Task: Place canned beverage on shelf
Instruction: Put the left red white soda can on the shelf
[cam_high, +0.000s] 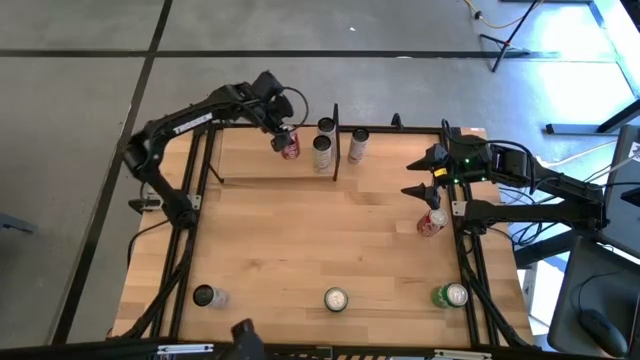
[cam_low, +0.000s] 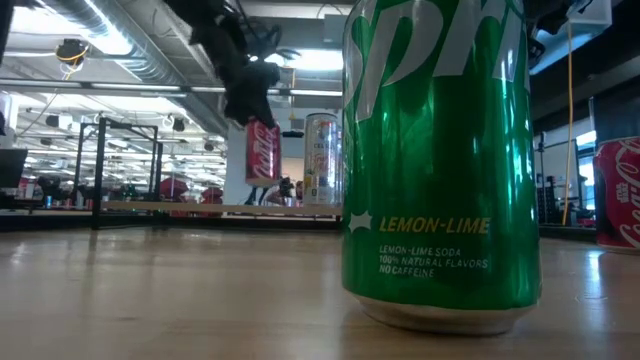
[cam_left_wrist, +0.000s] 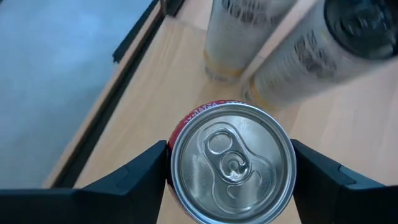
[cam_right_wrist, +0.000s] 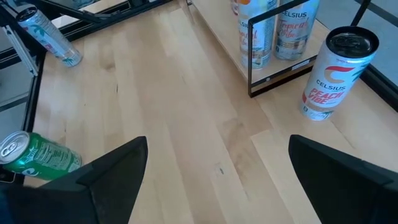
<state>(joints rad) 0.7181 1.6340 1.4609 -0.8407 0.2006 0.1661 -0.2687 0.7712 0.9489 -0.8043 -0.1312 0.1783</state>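
While the left gripper (cam_high: 284, 137) clamps a red aluminium soda can (cam_high: 290, 147) over the narrow light-wood shelf (cam_high: 255, 140), the right gripper (cam_high: 421, 178) waits, fingers apart.

Bright even overhead light, soft faint shadows, glare on green can (cam_low: 440, 160) (near, slightly blurred)

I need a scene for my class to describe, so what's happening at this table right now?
The left gripper holds a red can by its sides at the shelf along the table's far edge, beside two tall slim cans standing by the black divider post. The low view shows the red can not yet set down. The right gripper waits open near the table's right edge, over a red-and-white can. Other cans stand along the near edge.
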